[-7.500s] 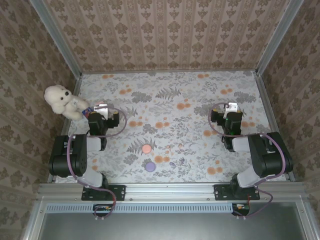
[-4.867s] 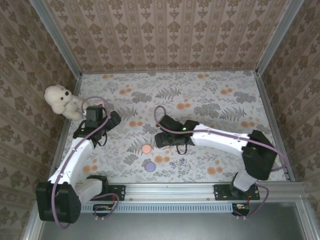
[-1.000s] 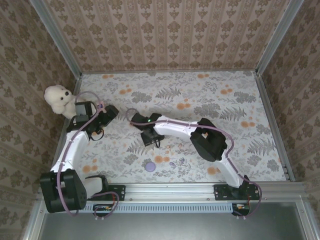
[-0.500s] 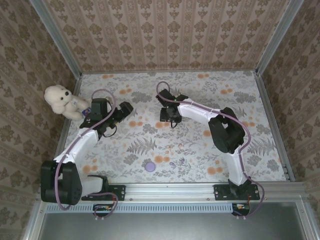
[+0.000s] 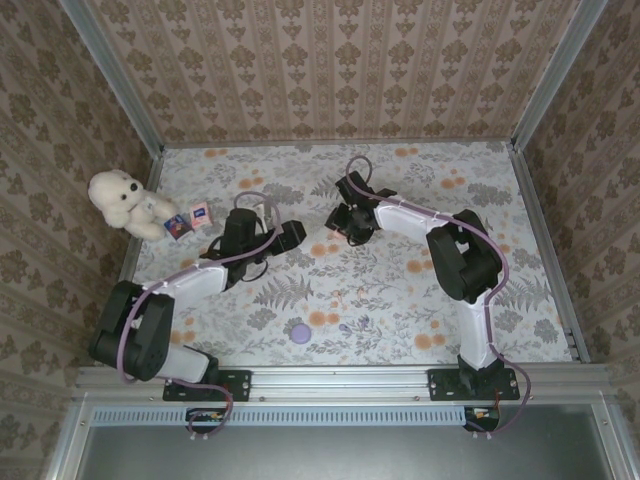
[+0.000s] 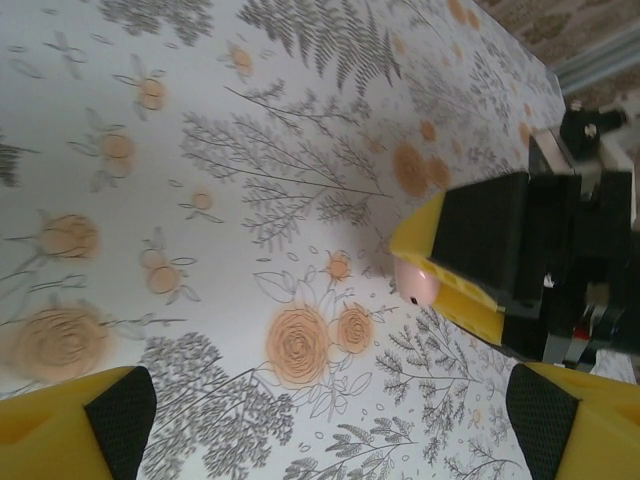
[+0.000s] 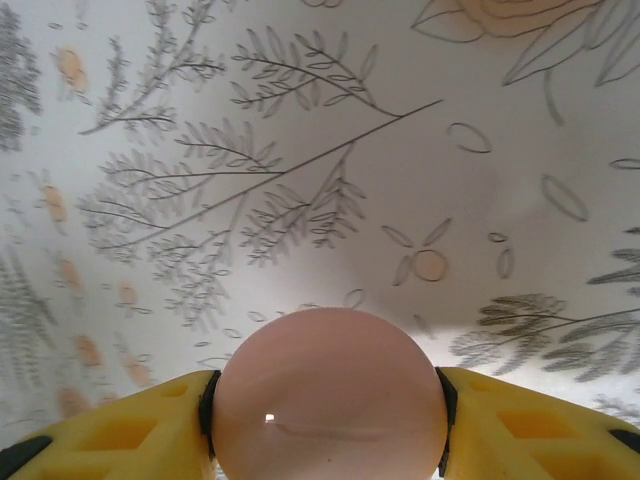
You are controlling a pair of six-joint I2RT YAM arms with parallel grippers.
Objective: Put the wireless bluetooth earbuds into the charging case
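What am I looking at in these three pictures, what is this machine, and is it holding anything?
Two robot arms are bolted at a table's near edge. One picture looks down from above; the other two come from a camera on each wrist. On the floral tablecloth lie a teddy bear, small cards and a purple disc. The right hand grips a pink round piece, probably part of the earbud set, between its yellow fingers. The left hand is open and empty.
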